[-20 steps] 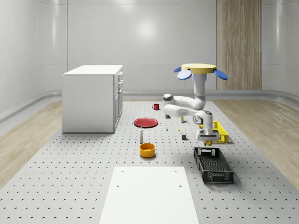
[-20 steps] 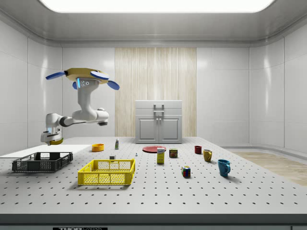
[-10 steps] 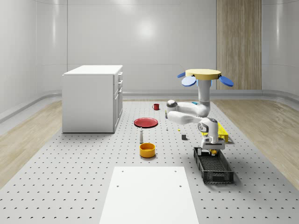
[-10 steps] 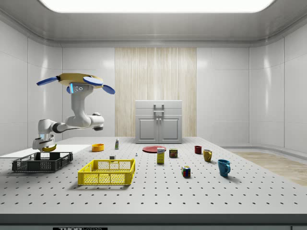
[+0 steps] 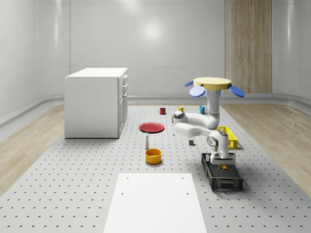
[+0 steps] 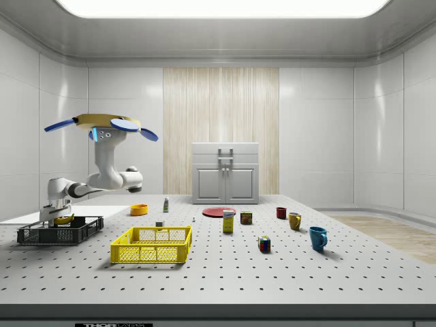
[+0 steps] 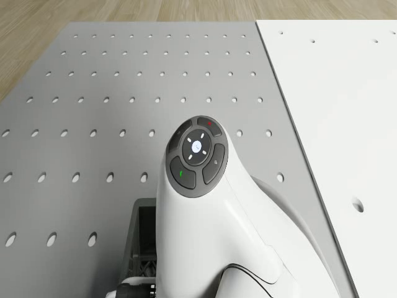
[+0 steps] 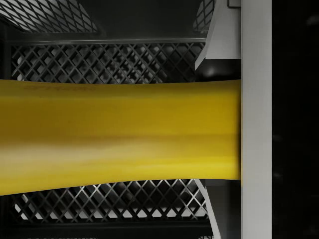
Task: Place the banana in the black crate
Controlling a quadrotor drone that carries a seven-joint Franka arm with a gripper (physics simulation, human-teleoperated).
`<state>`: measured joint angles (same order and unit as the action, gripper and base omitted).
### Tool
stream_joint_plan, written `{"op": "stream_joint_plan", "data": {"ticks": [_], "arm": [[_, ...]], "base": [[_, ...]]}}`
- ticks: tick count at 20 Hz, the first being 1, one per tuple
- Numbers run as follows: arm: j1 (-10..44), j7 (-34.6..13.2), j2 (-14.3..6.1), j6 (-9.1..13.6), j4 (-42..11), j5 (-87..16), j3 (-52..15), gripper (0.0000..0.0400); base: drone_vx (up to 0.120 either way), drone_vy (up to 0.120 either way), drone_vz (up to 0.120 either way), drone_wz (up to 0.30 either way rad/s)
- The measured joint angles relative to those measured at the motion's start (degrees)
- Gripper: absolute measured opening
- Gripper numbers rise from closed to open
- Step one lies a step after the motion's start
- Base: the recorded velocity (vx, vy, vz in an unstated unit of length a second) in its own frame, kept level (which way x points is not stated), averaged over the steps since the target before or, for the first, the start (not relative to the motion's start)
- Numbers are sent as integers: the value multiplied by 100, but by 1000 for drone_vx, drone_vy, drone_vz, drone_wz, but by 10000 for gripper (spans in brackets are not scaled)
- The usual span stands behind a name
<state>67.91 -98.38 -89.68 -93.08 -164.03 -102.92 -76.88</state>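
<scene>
Over the black crate [image 5: 222, 171], in the whole-scene view, the gripper [image 5: 223, 164] is lowered to the crate's rim, and the banana [image 5: 224, 167] is seen as a small yellow patch clamped under it, within the crate's far half. Bare table is left on the crate's near side and toward this view's right; the white sheet [image 5: 156, 203] lies well apart to the left, and the yellow crate [image 5: 228, 136] stands just behind. The drone [image 5: 212, 84] hovers above the table, behind the black crate, near the yellow one. The arm [image 5: 197, 127] is hung from it, folded out low and then bent down to the wrist.

At the side view's left, the gripper [image 6: 54, 217] is held just above the black crate [image 6: 60, 230], the banana [image 6: 64, 219] level with the rim. The arm [image 6: 102, 178] is stretched from the drone [image 6: 102, 125] toward this view's left. The yellow crate [image 6: 152, 244] stands apart, nearer the camera.

From the drone view, the arm's wrist [image 7: 205, 205] is seen from above over the grey table [image 7: 93, 112], with a corner of the black crate [image 7: 141, 248] beneath it.

Through the wrist view, the banana [image 8: 119, 137] is shown across the gripper, pressed against one finger [image 8: 255, 124]; the fingers are closed on it. The crate's mesh floor [image 8: 114, 62] is seen behind it.
</scene>
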Motion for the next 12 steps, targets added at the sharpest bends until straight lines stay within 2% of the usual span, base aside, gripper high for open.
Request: {"op": "stream_joint_plan", "data": {"ticks": [11,12], "arm": [[105,-12,10,-208,158,-602,633,191],[109,-2,15,-216,165,-623,659,236]], "base": [[0,0,0,0],[0,0,0,0]]}}
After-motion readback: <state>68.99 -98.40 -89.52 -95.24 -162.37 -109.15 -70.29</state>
